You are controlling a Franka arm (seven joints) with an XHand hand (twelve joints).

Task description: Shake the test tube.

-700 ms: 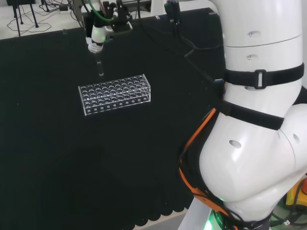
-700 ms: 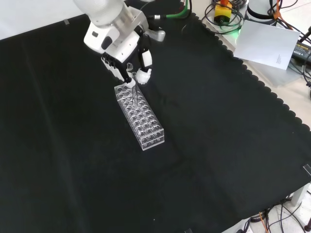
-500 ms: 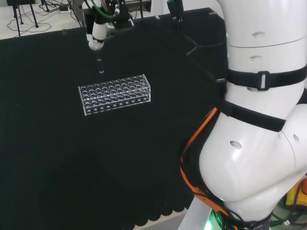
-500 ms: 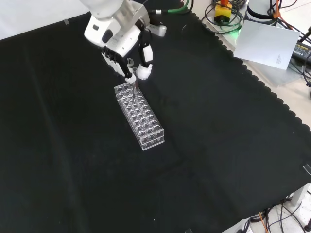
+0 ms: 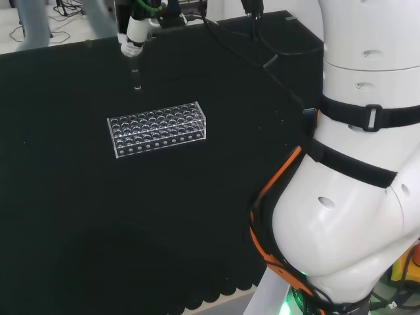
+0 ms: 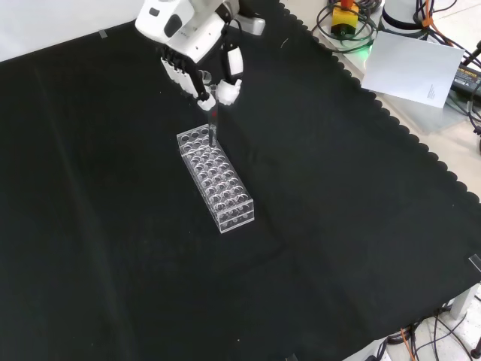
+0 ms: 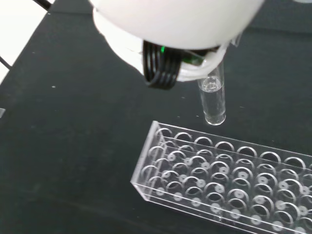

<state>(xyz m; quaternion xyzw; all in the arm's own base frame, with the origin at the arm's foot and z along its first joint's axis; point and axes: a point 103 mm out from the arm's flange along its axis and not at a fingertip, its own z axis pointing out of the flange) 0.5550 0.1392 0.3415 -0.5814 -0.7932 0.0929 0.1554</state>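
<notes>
- Black cloth (image 6: 338, 226) covers the bench, and a clear rack (image 6: 216, 180) stands on it.
- My test tube (image 6: 213, 120) hangs upright, its round end pointing down, above the rack's far end in the front view, clear of the holes.
- My hand (image 6: 197, 64) points down, its fingertips (image 6: 204, 100) pinching the tube's top.

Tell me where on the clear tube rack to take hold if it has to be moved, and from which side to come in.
Grip the rack across its two long side walls near the middle, coming straight down from above. It is a long, narrow clear block lying flat on the cloth, so the short span suits a pinch. The hand is shut on the test tube above the rack's far end in the front view, so that comes first.
</notes>
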